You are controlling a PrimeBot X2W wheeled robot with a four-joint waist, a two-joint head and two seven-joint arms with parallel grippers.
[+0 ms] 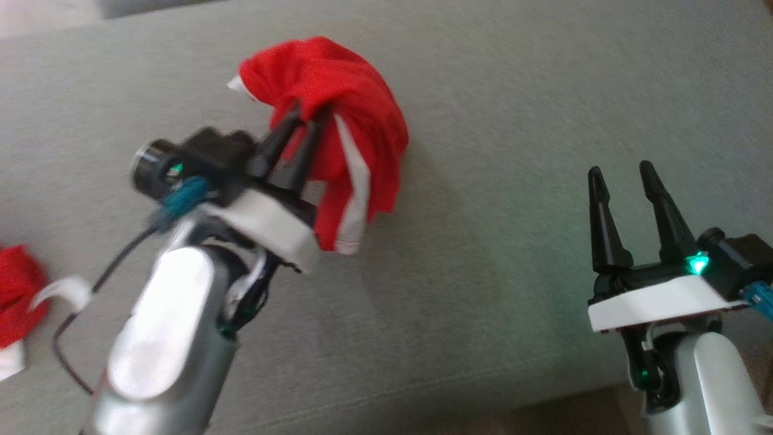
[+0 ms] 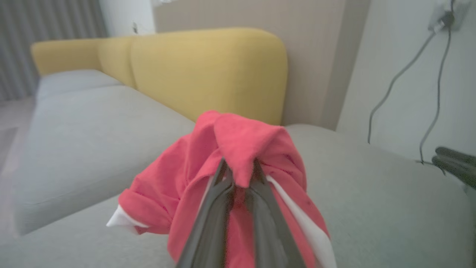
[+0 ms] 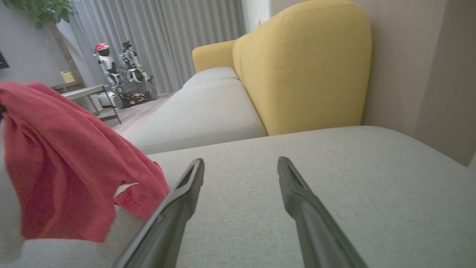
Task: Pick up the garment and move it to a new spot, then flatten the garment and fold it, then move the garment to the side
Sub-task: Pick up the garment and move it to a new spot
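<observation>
The left gripper (image 1: 307,121) has its fingers closed tight on a bunched fold of the red garment (image 1: 356,121), which hangs from the pinch over the grey sofa seat (image 1: 513,90). White stripes trail down the garment's near side. It is too crumpled to tell whether it is a shirt or shorts. Its lowest hem appears to hang just above the cushion, or may be brushing it. The right gripper (image 1: 621,169) sits well apart at the lower right, its fingers spread wide and holding nothing. The main risk is the small grip: only a pinch of cloth is caught, so a quick swing could pull it free, or a dragging hem could snag on the seat fabric and tug it loose. Setting it down as a wad would also make flattening harder, since layers are twisted around the fingers. There is plenty of bare cushion to the right and ahead of the garment. The limits are the yellow backrest (image 2: 208,70) at the far side, the wall with hanging cables (image 2: 394,82) on the right and the seat's front edge (image 1: 483,393) near the robot. A second red-and-white cloth (image 1: 18,290) lies at the far left, so a drop there could tangle the two together.
</observation>
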